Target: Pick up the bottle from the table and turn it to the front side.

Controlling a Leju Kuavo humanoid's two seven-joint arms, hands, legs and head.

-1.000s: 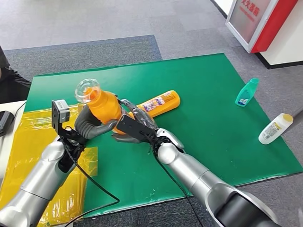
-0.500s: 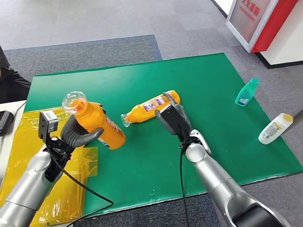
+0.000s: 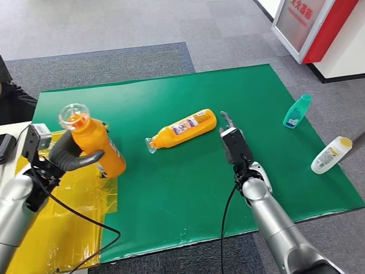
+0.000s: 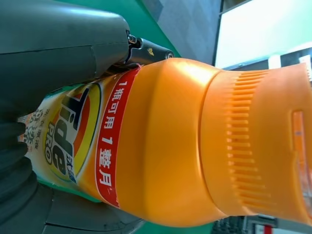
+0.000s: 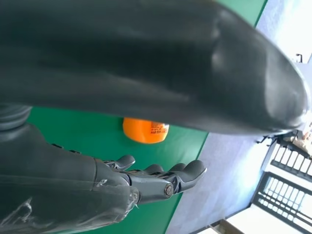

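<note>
Over the last second the right hand [image 3: 231,140] has let go of the orange Tide bottle [image 3: 95,149] and drawn back toward the right half of the green mat [image 3: 258,103]; it now hangs over bare mat, fingers extended and apart, holding nothing; the left hand [image 3: 71,155] alone has carried the bottle away from the mat's middle to the mat's left edge, above the yellow sheet [image 3: 56,228]. I read that as the two-handed turn being finished, with setting the bottle down as what is left.

The bottle is gripped around its lower body by the left hand; it is off the worktop, tilted, its clear cap [image 3: 74,116] up and away from the mat's middle; the left wrist view shows the Tide label [image 4: 69,136] between the fingers [image 4: 14,161] and thumb [image 4: 62,53], so the front face looks to be turned outward.

A second orange bottle [image 3: 183,129] lies on its side near the mat's middle, between the two hands and touching neither.
</note>
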